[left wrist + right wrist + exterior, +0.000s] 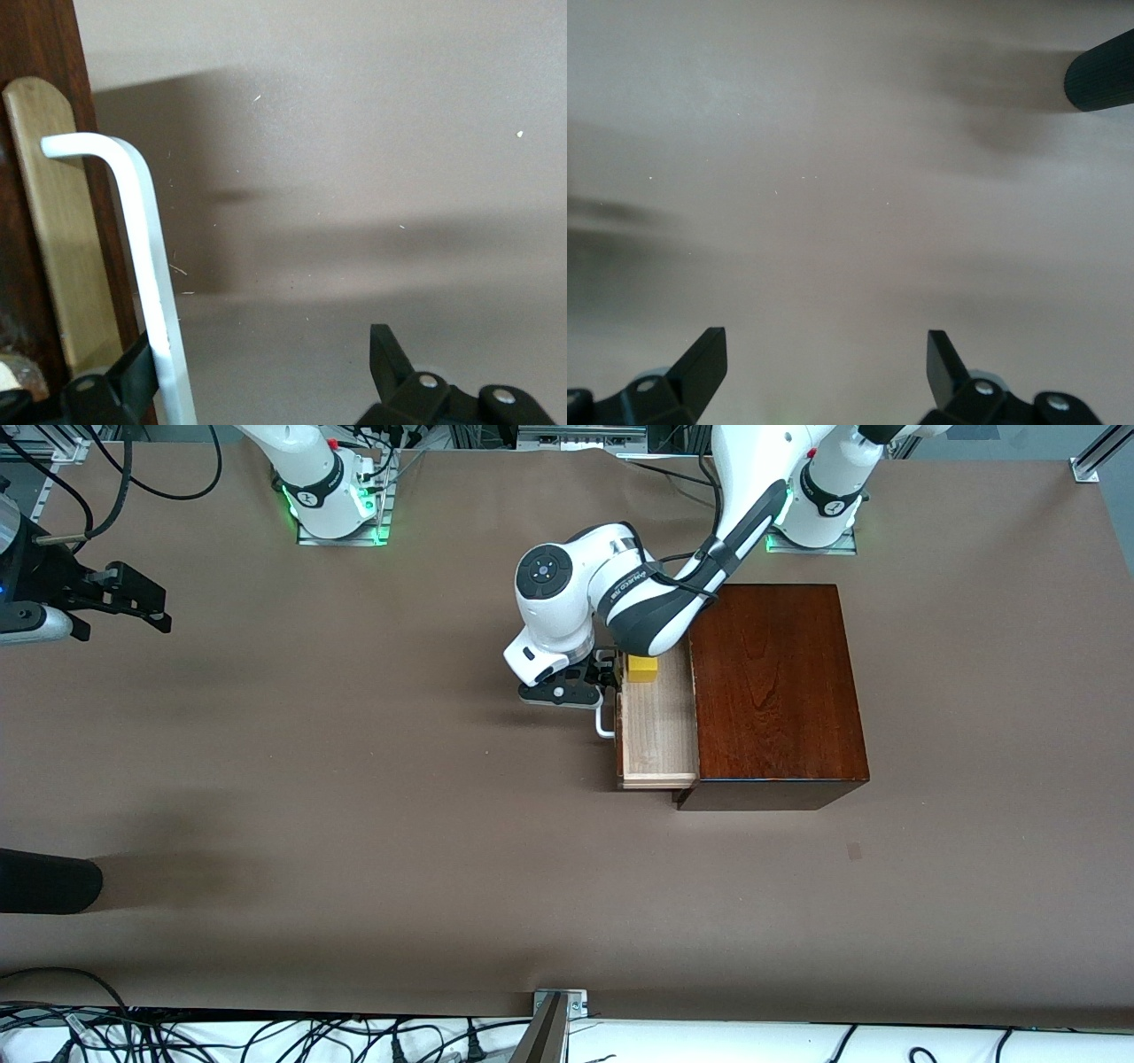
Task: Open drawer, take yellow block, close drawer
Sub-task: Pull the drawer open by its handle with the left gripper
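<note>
The drawer (pixel 657 735) of the dark wooden box (pixel 775 691) stands pulled out toward the right arm's end of the table, its pale inside showing. The yellow block (pixel 642 669) sits in the drawer at the end farther from the front camera. My left gripper (pixel 601 682) is open at the white handle (pixel 604 726). In the left wrist view the handle (pixel 151 266) runs inside the left gripper (pixel 263 350), against one finger, in front of the drawer (pixel 53 221). My right gripper (pixel 142 607) waits open over bare table at its own end, and the right gripper (pixel 824 341) holds nothing.
A dark rounded object (pixel 44 881) juts in near the right arm's end of the table, nearer the front camera; the dark rounded object (pixel 1103 84) also shows in the right wrist view. A metal bracket (pixel 558 1010) and cables (pixel 266 1036) line the table's near edge.
</note>
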Robot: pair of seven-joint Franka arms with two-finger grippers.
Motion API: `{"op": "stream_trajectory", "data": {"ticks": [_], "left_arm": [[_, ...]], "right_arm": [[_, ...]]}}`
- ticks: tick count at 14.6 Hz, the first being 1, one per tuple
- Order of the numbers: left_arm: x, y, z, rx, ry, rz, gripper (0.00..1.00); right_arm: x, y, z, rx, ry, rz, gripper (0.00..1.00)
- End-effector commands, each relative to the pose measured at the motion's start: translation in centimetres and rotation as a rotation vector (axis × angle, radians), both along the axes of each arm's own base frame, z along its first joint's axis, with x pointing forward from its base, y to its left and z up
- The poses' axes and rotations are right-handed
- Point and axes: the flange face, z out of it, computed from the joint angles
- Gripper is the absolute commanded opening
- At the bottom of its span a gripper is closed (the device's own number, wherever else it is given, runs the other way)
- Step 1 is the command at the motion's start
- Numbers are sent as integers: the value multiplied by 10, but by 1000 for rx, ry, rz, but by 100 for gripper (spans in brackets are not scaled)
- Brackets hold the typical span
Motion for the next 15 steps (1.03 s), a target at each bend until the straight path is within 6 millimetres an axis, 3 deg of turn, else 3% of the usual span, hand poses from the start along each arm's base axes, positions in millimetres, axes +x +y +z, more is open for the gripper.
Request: {"op": "stream_trajectory", "data": {"ticks": [1, 5, 8, 11, 15], "left_arm": [[5, -9, 11, -30, -11, 10, 100], [4, 8, 62, 40, -11, 8, 100], [2, 30, 122, 61, -24, 40, 100], [28, 93, 169, 94, 20, 105, 100], [73, 199, 227, 71, 42, 57, 100]], "right_arm": [[-2, 2, 4, 7, 2, -11, 100], [-2, 2, 5, 6, 0, -11, 100], [-2, 2, 5, 6, 0, -11, 100], [-2, 2, 5, 7, -1, -11, 100], [-2, 3, 4, 6, 2, -3, 100]]}}
